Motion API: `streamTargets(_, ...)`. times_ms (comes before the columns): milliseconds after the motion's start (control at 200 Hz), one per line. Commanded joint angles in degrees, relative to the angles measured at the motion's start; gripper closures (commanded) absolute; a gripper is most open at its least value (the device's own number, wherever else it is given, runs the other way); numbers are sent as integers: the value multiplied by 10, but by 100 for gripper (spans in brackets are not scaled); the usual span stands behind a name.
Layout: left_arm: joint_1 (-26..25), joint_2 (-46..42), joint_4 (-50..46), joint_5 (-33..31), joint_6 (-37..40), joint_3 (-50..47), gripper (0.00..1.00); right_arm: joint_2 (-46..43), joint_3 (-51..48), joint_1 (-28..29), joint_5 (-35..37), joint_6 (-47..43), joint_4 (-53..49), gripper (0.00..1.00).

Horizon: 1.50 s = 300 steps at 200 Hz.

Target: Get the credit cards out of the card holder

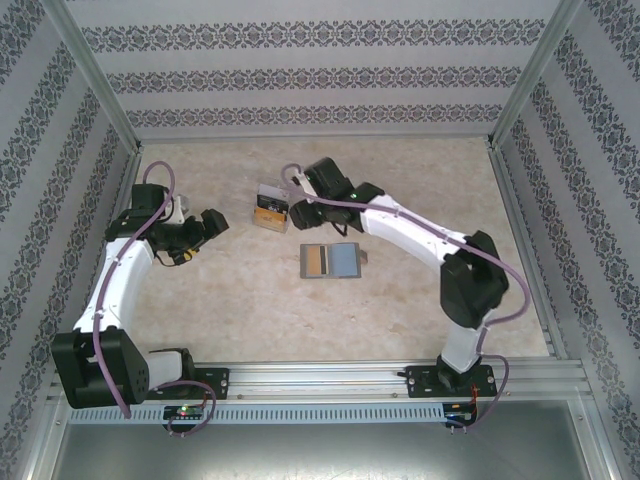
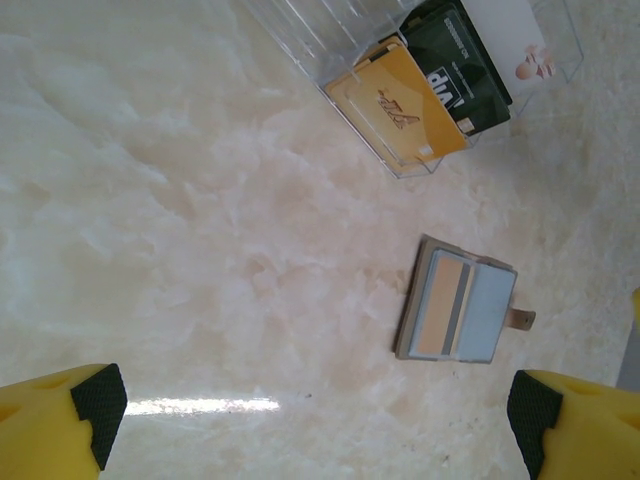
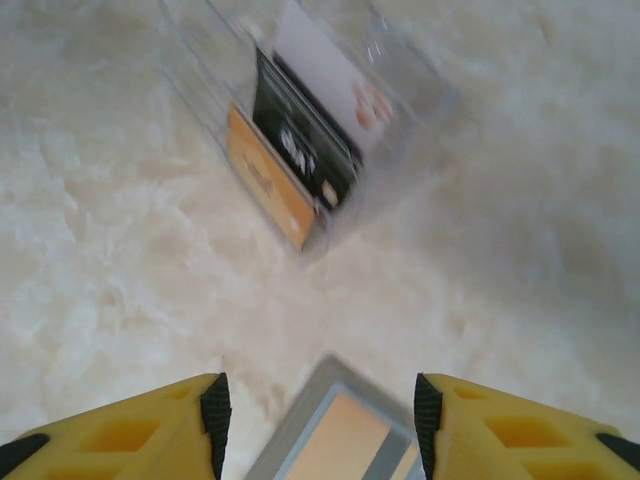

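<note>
The card holder [image 1: 330, 261] lies open at the table's middle, a tan card [image 2: 441, 305] in its 9 o'clock panel; best, I judge, to pinch that card's free edge and slide it out flat; the right gripper [image 3: 320, 412] hangs half-open and empty over the holder's 12 o'clock edge, beside the clear box [image 1: 270, 205]; the left gripper [image 2: 314, 408] gapes wide, empty.

A pale marbled tabletop [image 1: 200, 320] sits enclosed by damask-striped wallpapered walls [image 1: 320, 60] between slanting aluminium frame posts [image 1: 93, 75].
</note>
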Motion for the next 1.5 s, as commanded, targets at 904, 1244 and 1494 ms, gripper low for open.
streamTargets(904,-296,224,206,-7,-168,51,13,-7,-287,-82,-156,325,226,72)
streamTargets(1244,-341,316,231,-5,-180,89,58,4,-301,-86,-179,332,241,79)
streamTargets(1494,-353,350,236,-12,-181,95,68,15,-297,-87,-185,332,244,81)
